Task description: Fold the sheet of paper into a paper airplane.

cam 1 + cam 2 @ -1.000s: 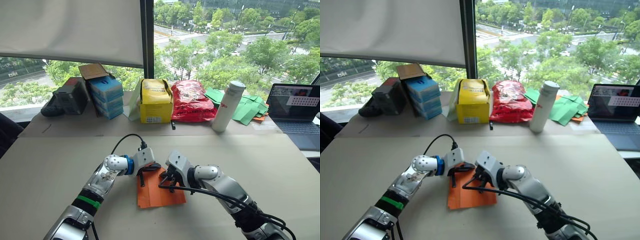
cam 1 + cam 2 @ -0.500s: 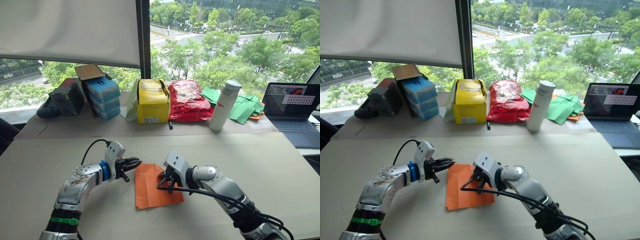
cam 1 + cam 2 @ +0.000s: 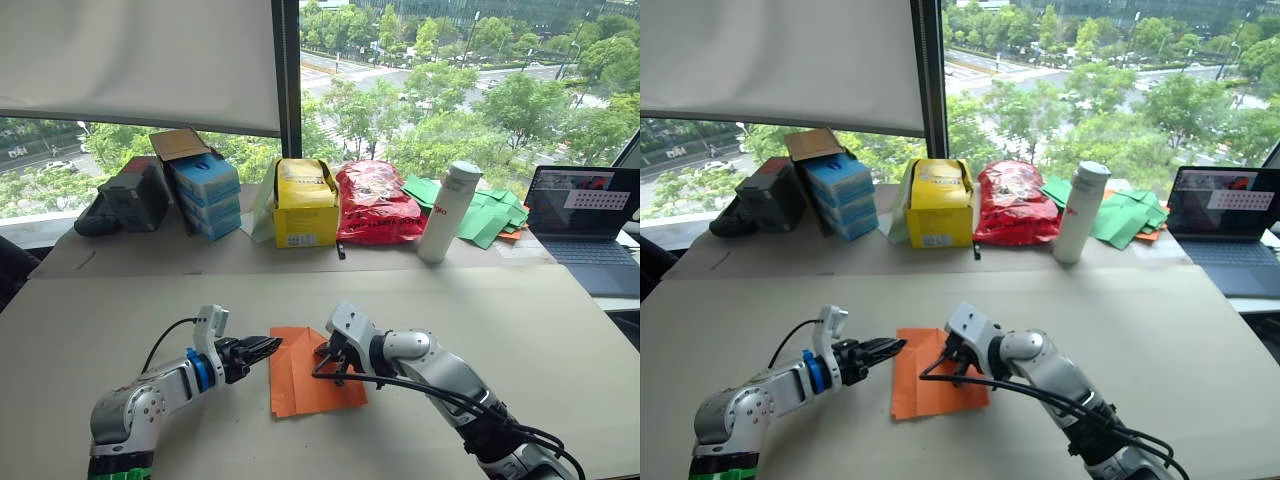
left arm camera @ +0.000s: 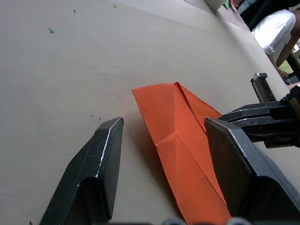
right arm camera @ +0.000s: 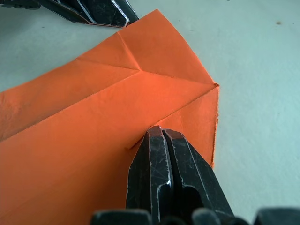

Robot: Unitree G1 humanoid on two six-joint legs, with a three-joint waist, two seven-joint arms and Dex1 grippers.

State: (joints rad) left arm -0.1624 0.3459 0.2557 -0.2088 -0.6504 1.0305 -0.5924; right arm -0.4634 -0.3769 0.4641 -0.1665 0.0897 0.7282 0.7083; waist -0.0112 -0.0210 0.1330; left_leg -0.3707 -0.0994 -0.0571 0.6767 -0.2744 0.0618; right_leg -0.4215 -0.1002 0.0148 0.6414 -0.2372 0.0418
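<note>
Left arm: Since it pulled back off the sheet over the last second, the left gripper (image 3: 262, 349) now hangs low over the table (image 3: 560, 340) to the sheet's left, fingers spread and empty, tips pointing at the far-left edge and close beside it.
Left wrist view: the open fingers (image 4: 105, 154) frame the creased left corner, with bare table under them (no contact with the paper that I can see).
Sheet: the sheet of paper (image 3: 300, 370) lies flat on the table between the two arms, a bright orange rectangle with a centre crease and the far-right corner turned in as a small triangular flap.
Change: the left arm was over the far-left corner a second ago and has since swung out and slightly up; the sheet has kept its place.
Meaning: that corner looks creased but lies open, so the task seems early, with nose folds partly done and no wings yet.
Right arm: the right gripper (image 3: 330, 352) rests on the far-right part of the sheet, its fingers pressed together, tips down on the paper.
Right wrist view: the closed fingertips (image 5: 161, 154) sit at a diagonal crease by the right corner; whether they pinch a layer or only press it flat is unclear.
Next, as a guess: the right corner fold wants creasing while the left gripper steadies the edge.
Far side: a white bottle (image 3: 447, 212), green paper pieces (image 3: 495, 215) and a laptop (image 3: 585, 215) stand well apart from the work.
</note>
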